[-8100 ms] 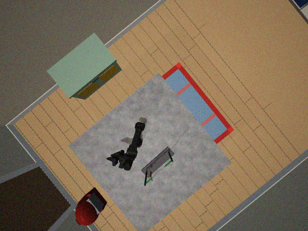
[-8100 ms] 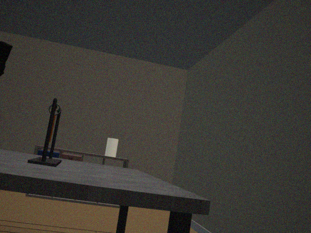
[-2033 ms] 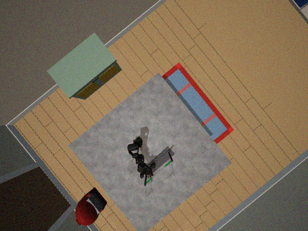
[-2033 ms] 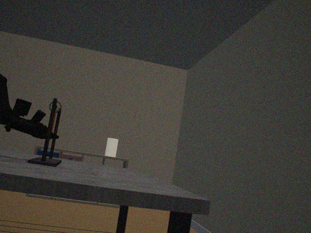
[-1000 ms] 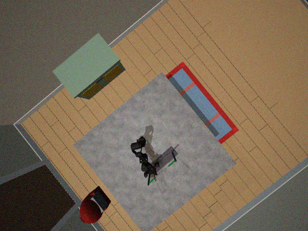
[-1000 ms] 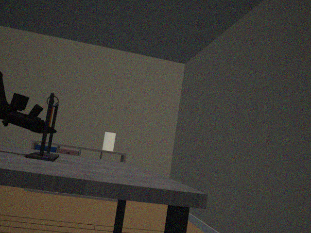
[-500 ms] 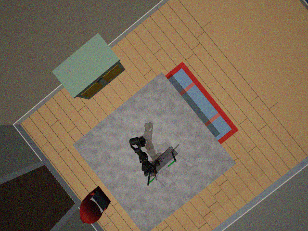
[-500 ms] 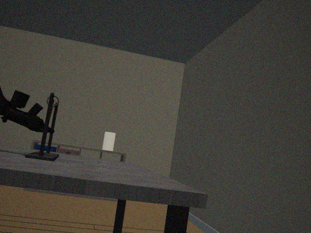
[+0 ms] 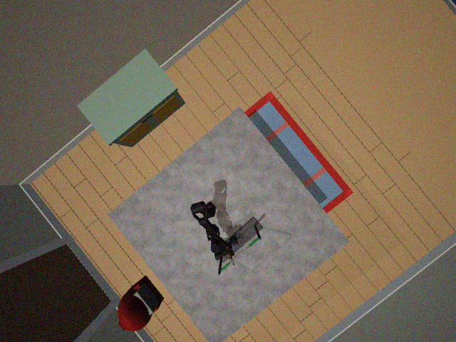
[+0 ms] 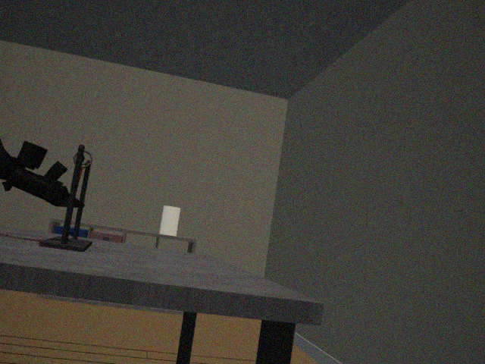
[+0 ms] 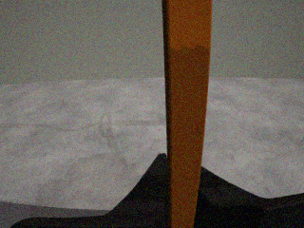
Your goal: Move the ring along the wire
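The orange handle [image 11: 186, 121] [image 9: 230, 254] stands upright between my dark fingers in the wrist view. My gripper [image 9: 226, 253] [image 10: 70, 199] is shut on its lower end. The ring [image 10: 83, 158] [image 9: 231, 258] sits at the top of the near post [image 10: 74, 196], over the green part [image 9: 224, 268] of the wire by that post. The thin grey wire [image 9: 241, 250] runs on to the other green part [image 9: 253, 243] and the far post [image 9: 258, 234]. I cannot tell whether the ring touches the wire. The stand's base [image 10: 66, 243] rests on the table.
Beyond the grey table [image 9: 165, 221] [image 10: 156, 282] stand a white block [image 10: 170, 220] and a low rail with blue and red boxes [image 10: 70, 230]. A green cabinet [image 9: 125, 97], a blue red-rimmed mat [image 9: 294, 147] and a red chair [image 9: 134, 305] stand on the floor around it.
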You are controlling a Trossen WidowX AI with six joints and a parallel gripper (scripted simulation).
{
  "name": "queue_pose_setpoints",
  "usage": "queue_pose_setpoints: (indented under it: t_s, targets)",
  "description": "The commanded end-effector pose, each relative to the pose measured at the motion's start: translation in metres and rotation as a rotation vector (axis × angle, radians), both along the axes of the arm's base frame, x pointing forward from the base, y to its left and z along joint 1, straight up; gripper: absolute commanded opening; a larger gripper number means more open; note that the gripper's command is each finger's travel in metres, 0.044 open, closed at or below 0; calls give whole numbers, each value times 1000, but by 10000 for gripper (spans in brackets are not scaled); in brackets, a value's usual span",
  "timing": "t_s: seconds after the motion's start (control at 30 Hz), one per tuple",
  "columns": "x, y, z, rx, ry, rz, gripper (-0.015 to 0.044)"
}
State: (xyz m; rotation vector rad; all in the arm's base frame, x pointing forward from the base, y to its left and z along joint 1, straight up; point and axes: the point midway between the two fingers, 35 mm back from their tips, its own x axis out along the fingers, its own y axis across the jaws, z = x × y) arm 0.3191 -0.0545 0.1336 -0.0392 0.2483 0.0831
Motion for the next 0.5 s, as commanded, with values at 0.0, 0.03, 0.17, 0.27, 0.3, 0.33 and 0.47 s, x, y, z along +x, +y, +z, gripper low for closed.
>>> queue_pose_setpoints:
  t_s: [0.0,0.03,0.17,0.27,0.3,0.33,0.47]
  targets:
    - [-1,2,0,-18,5,8,-150]
    - [-2,2,0,-21,11,9,-150]
    - [-6,2,1,-41,51,19,-150]
    - [-11,1,2,-64,94,29,-150]
    - [-13,1,2,-73,110,33,-150]
    - [-15,0,3,-83,126,37,-150]
    - [-23,-1,5,-122,189,55,-150]
